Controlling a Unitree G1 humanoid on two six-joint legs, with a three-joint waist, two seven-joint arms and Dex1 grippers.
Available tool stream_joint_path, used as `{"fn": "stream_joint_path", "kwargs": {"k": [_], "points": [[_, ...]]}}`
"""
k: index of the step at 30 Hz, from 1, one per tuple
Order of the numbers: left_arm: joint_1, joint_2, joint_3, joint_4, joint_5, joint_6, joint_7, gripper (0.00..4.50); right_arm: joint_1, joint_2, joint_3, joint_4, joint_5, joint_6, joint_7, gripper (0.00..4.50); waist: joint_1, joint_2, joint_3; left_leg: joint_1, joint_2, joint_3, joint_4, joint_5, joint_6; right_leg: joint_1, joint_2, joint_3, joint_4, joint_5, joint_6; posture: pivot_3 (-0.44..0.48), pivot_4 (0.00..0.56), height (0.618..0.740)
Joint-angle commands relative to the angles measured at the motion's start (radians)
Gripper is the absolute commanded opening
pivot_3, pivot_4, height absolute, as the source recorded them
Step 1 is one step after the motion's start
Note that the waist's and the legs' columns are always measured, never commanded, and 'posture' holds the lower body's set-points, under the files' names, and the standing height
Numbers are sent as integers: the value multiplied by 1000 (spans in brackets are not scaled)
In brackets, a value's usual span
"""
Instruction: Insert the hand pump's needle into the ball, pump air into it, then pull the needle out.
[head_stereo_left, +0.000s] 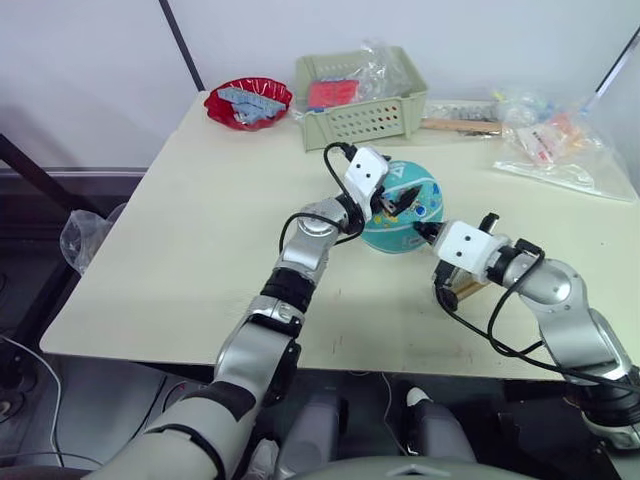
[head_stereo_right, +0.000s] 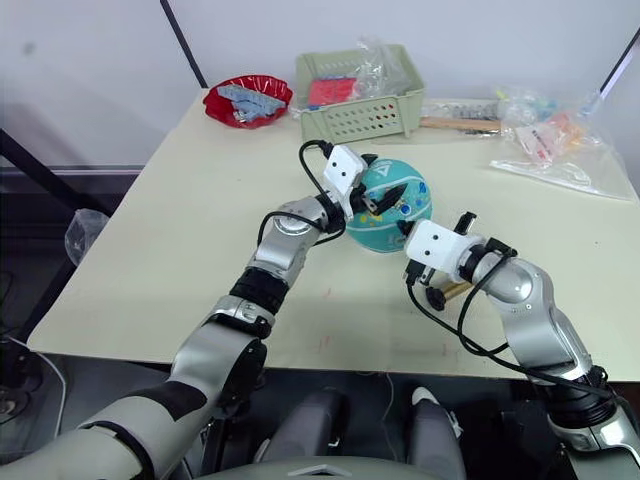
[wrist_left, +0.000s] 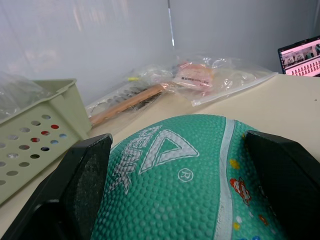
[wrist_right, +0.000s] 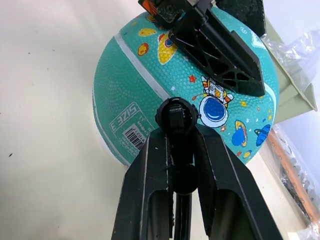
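The teal ball (head_stereo_left: 410, 215) rests mid-table, its barcode label (wrist_right: 136, 133) facing my right wrist camera. My left gripper (head_stereo_left: 393, 200) reaches over the ball, and its black fingers (wrist_left: 85, 185) press on either side of the ball (wrist_left: 175, 190). Just in front of the ball (wrist_right: 145, 75), my right gripper (wrist_right: 176, 145) is shut on the black fitting (wrist_right: 175, 117) at the hose end. The needle itself is hidden behind that fitting. A brass piece of the hand pump (head_stereo_right: 454, 291) lies on the table under my right wrist.
A green perforated basket (head_stereo_left: 360, 120) and a red bowl (head_stereo_left: 248, 103) stand at the table's far edge. Plastic bags (head_stereo_left: 555, 140) and a wooden-handled tool (head_stereo_left: 460, 125) lie at the far right. A laptop screen (wrist_left: 300, 55) glows further right.
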Motion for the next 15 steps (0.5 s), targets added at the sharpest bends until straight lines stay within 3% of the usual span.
{"fn": "stream_joint_path", "kwargs": {"k": [1,6,9,15], "points": [[69,22,-25,194,75,69,54,4500,3,-19,-58,-188,49,-32,21,90,0,0,0,0,0,-1,0,0,0,1,0,-1,0,0,0,0,150,740],[67,20,-26,200,69,62,49,4500,23,-35,-78,-189,55,-31,18,90,-11,-1,-11,4,1,-1,0,0,0,3,1,-1,-1,-1,2,0,150,740],[64,16,-20,200,58,52,42,4500,41,-39,-96,-175,66,-46,6,90,-20,-5,-17,17,5,-1,-2,-1,-2,17,1,-1,-2,-6,2,0,150,740],[68,8,8,151,25,25,-11,4500,96,1,-149,-91,107,-101,-57,90,-29,-4,-18,17,6,-2,-2,0,-1,16,1,-1,-3,-4,5,0,150,740]]}}
